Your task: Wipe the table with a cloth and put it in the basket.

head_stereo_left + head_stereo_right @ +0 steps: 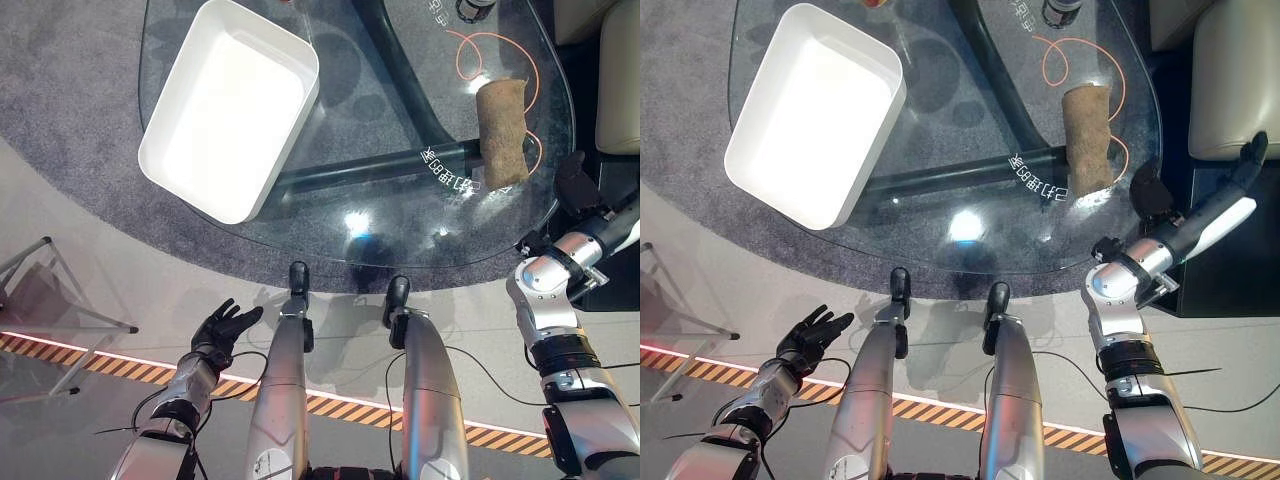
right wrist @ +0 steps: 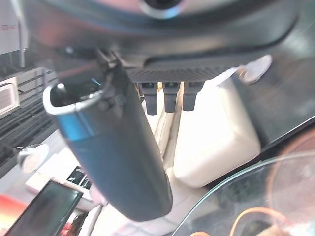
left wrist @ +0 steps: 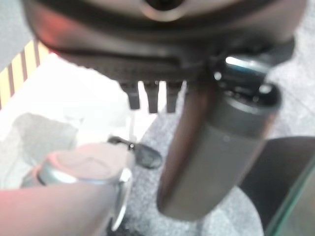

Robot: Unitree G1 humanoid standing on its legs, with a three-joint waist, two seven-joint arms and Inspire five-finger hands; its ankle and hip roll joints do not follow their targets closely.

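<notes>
Right hand (image 1: 1152, 192) hovers at the near right edge of the glass counter (image 1: 400, 225), dark against the rim, and from the head views I cannot tell whether it is released or clenched; the wrist view gives a thumb and the finger roots and no more. Nothing sits in it that I can see.

Largest first: the glass counter spreads ahead of the hand. The white basket (image 1: 230, 105) stands well away on the opposite side of the counter, its inside bare. The brown cloth (image 1: 502, 130) lies rolled up into a thick roll just beyond the hand and slightly inboard, near but apart, not touched. An orange cord (image 1: 500, 45) loops on the glass around the cloth's far end.

The step in hand looks like the reach for the cloth. To do it well, the hand should come over the near end of the roll, settle flat with fingers spread so the roll stays together, and stay clear of that cord, which could drag along.

Left hand (image 1: 225, 328) hangs low by the floor, far from the counter, fingers straight and relaxed, holding nothing.
</notes>
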